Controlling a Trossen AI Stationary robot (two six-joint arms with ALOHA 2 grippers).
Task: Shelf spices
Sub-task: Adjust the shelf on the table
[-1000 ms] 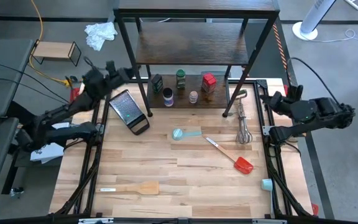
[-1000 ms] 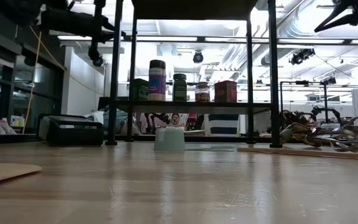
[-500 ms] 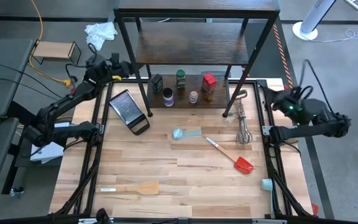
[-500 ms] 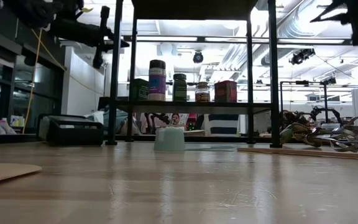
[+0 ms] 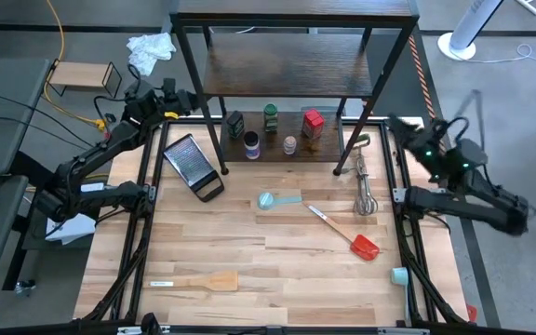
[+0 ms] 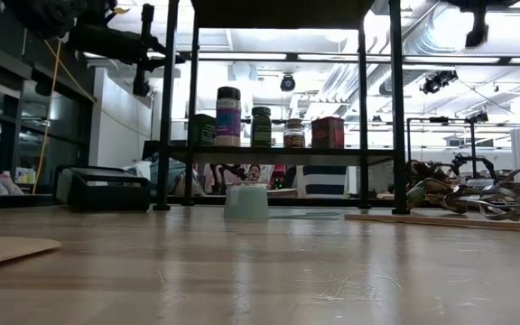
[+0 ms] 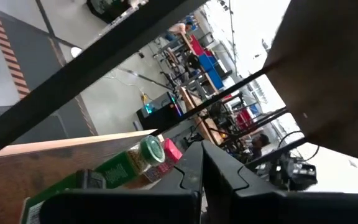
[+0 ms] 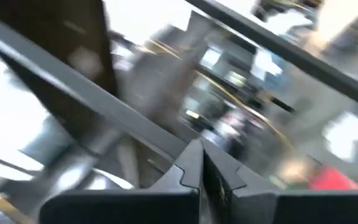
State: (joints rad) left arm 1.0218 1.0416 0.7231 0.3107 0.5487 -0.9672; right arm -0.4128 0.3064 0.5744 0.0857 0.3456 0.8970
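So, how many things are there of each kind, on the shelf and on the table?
Spice jars on the shelf: 5 (dark, green-lidded, red, white-label, tiny pale)
Spatulas: 2 (red, wooden)
Whisk: 1
Grater: 1
Scoops: 2
Total: 11

You have a pale wood-plank bench [image 5: 277, 270] with a tall rack of dark brown boards in a thin black metal frame [image 5: 291, 56] standing at its far edge. On the rack's lowest board stand five small spice jars [image 5: 273, 128] in a loose cluster. Directly on the bench lie a black flat grater [image 5: 194, 166] at far left, a pale teal measuring scoop [image 5: 275, 199] mid-bench, a light blue one near right, a red-bladed spatula [image 5: 344, 233], a wire whisk [image 5: 364, 182] at far right, and a wooden spatula [image 5: 198, 280] near left.
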